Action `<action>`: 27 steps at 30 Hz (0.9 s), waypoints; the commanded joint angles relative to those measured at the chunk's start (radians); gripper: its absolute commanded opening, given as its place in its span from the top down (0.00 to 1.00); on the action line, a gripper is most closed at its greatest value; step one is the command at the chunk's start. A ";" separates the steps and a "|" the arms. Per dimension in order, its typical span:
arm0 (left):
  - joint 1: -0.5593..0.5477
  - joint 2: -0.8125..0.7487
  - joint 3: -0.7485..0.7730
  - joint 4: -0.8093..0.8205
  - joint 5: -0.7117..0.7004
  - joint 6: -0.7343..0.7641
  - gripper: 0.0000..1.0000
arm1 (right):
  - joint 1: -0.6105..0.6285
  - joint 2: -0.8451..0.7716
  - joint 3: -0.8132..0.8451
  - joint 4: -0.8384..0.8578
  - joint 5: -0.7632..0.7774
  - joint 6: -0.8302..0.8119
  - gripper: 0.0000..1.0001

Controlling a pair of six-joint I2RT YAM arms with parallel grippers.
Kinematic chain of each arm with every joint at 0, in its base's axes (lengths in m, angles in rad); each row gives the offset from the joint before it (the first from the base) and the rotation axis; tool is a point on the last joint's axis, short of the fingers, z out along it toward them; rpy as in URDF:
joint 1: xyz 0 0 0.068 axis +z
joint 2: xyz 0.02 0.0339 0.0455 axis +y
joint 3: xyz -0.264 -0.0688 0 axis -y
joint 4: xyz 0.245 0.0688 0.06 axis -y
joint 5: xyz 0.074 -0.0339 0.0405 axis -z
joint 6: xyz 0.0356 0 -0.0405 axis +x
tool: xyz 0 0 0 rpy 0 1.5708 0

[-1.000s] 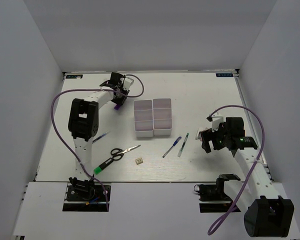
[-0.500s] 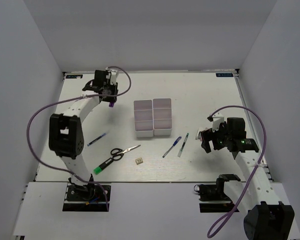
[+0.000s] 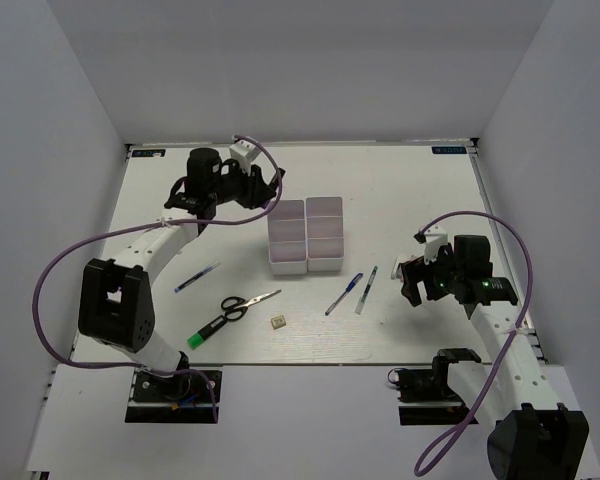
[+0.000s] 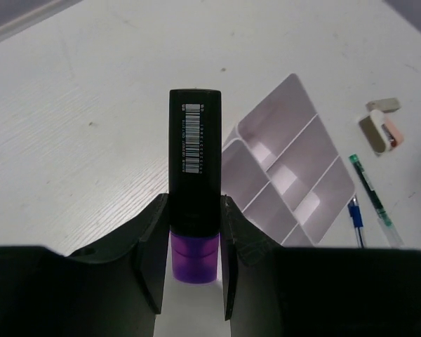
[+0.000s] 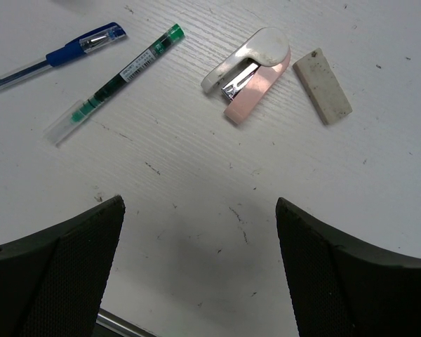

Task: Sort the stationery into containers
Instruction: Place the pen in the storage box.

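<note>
Left wrist view gives me the clearest read: my left fingers are clamped on the purple marker, one on each side of its barrel. Its black barcoded cap sticks out ahead and the purple end sits back between them. From above, the marker is held just beside the far left corner of the bins, beyond their far edge and not over any compartment.

On the desk, left of the bins and nearer to me, lies a dark pen. Nearer again are the scissors, blades pointing towards the bins. A green-tipped marker lies at their handles; I cannot tell whether the two touch. The beige block sits on the near side of the bins, well apart from them. To the near right of the bins, the blue pen and the green pen lie side by side without touching.

Further right of the bins, the right wrist view shows a small pink and white stapler with the eraser just beside it. My right fingers are spread wide, gripping nothing, with only bare desk between them. They hang over the desk well right of the bins.
</note>
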 commanded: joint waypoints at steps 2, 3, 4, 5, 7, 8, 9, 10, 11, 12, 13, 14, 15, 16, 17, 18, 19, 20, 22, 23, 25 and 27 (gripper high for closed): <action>0.011 0.000 -0.053 0.328 0.227 -0.072 1.00 | 0.000 -0.006 0.027 -0.008 -0.013 -0.002 0.10; 0.011 0.008 -0.054 0.377 0.241 -0.079 1.00 | 0.000 -0.003 0.027 0.000 -0.011 -0.002 0.10; 0.012 0.014 -0.060 0.402 0.256 -0.108 1.00 | 0.000 -0.003 0.027 -0.003 -0.011 -0.002 0.10; 0.014 0.029 -0.065 0.416 0.270 -0.122 1.00 | 0.000 -0.001 0.024 -0.002 -0.013 -0.002 0.10; 0.014 0.037 -0.083 0.492 0.281 -0.136 1.00 | 0.000 0.000 0.024 0.000 -0.011 -0.005 0.10; 0.014 0.051 -0.092 0.511 0.297 -0.152 1.00 | 0.000 0.005 0.025 -0.001 -0.011 -0.002 0.10; 0.011 0.056 -0.091 0.511 0.301 -0.154 1.00 | 0.000 0.003 0.025 0.000 -0.011 -0.003 0.10; 0.012 0.066 -0.091 0.512 0.311 -0.156 1.00 | 0.003 0.005 0.025 0.000 -0.010 -0.003 0.10; 0.011 0.072 -0.097 0.514 0.317 -0.157 1.00 | 0.000 0.003 0.024 -0.001 -0.008 -0.003 0.10; 0.008 0.077 -0.102 0.517 0.314 -0.159 1.00 | 0.001 0.006 0.024 0.000 -0.008 -0.003 0.10; 0.006 0.079 -0.111 0.534 0.313 -0.157 1.00 | -0.002 0.003 0.025 0.000 -0.007 -0.005 0.10; 0.000 0.085 -0.131 0.537 0.311 -0.157 1.00 | 0.000 0.006 0.025 0.000 -0.007 -0.003 0.10; 0.003 0.091 -0.132 0.542 0.308 -0.156 1.00 | 0.000 0.006 0.025 0.000 -0.007 0.000 0.10; 0.000 0.097 -0.138 0.545 0.304 -0.156 1.00 | 0.000 0.006 0.024 0.000 -0.007 -0.002 0.10; -0.006 0.100 -0.140 0.551 0.298 -0.151 1.00 | 0.000 0.008 0.024 0.000 -0.007 -0.005 0.10; -0.007 0.106 -0.143 0.551 0.293 -0.147 1.00 | 0.000 0.008 0.024 0.000 -0.005 -0.002 0.10; -0.015 0.117 -0.145 0.551 0.290 -0.140 1.00 | -0.002 0.013 0.024 0.000 -0.005 -0.002 0.10; -0.015 0.119 -0.145 0.552 0.284 -0.139 1.00 | 0.001 0.011 0.025 0.000 -0.007 -0.003 0.10; -0.020 0.137 -0.151 0.566 0.276 -0.134 1.00 | -0.002 0.014 0.024 -0.002 -0.004 -0.003 0.10; -0.023 0.141 -0.149 0.569 0.270 -0.136 1.00 | 0.000 0.013 0.024 -0.003 -0.005 -0.005 0.10; -0.029 0.152 -0.154 0.566 0.261 -0.124 1.00 | 0.000 0.013 0.024 -0.005 -0.005 -0.003 0.10; -0.035 0.154 -0.155 0.552 0.253 -0.110 0.99 | -0.002 0.013 0.024 -0.002 -0.005 -0.005 0.10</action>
